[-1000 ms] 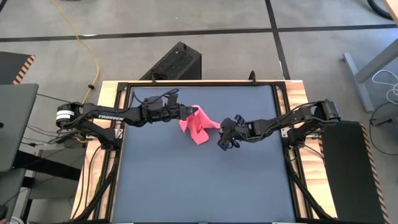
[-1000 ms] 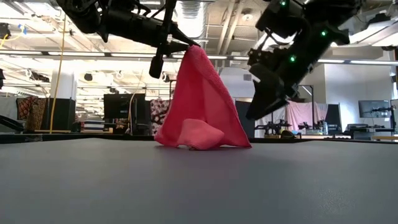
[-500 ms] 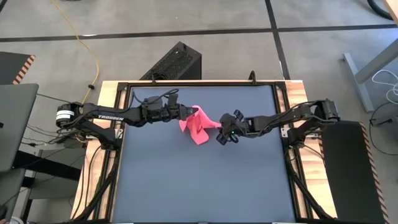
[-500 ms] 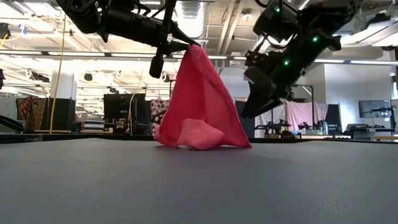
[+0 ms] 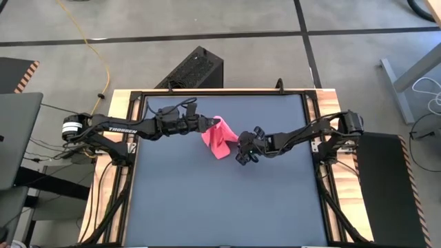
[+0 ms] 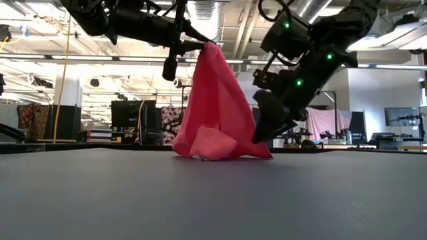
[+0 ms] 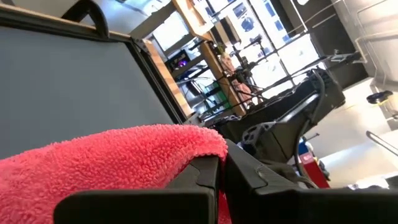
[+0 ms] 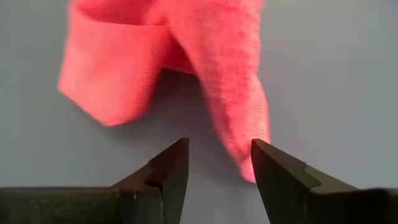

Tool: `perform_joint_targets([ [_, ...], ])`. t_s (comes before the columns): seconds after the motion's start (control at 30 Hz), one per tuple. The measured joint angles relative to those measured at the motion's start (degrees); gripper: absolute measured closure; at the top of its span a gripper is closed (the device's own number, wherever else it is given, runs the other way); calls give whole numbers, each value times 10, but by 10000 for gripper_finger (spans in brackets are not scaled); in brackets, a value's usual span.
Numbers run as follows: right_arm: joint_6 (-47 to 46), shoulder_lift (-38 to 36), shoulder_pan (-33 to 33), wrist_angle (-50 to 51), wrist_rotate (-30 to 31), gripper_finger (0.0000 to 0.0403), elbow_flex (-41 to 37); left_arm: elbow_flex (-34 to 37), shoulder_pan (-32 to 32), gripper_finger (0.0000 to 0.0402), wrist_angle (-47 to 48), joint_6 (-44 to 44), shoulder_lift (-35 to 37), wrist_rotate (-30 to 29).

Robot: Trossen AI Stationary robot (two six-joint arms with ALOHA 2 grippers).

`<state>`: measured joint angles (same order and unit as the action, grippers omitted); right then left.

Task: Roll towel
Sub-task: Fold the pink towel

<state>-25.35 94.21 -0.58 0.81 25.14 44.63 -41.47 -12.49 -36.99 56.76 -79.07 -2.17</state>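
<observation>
The pink towel (image 6: 217, 107) hangs as a tall cone from my left gripper (image 6: 200, 45), which is shut on its top above the middle of the table. Its lower folds (image 6: 215, 148) rest bunched on the dark tabletop. My right gripper (image 8: 216, 163) slants down, open, just right of the towel (image 5: 219, 140). Its two fingers stand on either side of the towel's low right corner (image 8: 249, 163), close above the table. In the high view the right gripper (image 5: 242, 153) sits against the towel's right edge. My left gripper pinches the towel's top edge (image 7: 186, 146) between its two fingers, reaching in level from the table's left side. The cloth drapes over the fingers and hangs below them. Its lower end (image 6: 220, 152) lies on the table. My right gripper's finger (image 8: 273, 171) is beside the corner; I cannot tell if it touches.
Bare dark tabletop (image 5: 220, 200) stretches toward the near edge. A black box (image 5: 193, 69) stands on the floor beyond the far edge, and the table's wooden frame (image 5: 124, 100) borders the mat.
My right gripper has moved down and toward the table's left, closing in on the towel's lower right corner, with its fingers still apart. The towel stays hanging from my left gripper.
</observation>
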Motion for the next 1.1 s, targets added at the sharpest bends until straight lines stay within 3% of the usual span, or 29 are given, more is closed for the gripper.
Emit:
perform_joint_targets([
  [0.3, 4, 0, 23, 5, 6, 227, 0, 0, 0, 401, -2, 10, 0, 8],
  [0.37, 6, 0, 27, 11, 3, 258, 0, 0, 0, 401, -2, 12, 0, 8],
  [0.53, 20, 0, 36, 23, -31, 381, 0, 0, 0, 401, -2, 13, 0, 8],
  [0.77, 17, -31, 49, 24, -42, 390, 0, 0, 0, 401, -53, -6, 1, 1],
  [1.1, 74, -217, 76, 138, 7, 390, 31, 0, -18, 401, -86, -33, 85, -7],
])
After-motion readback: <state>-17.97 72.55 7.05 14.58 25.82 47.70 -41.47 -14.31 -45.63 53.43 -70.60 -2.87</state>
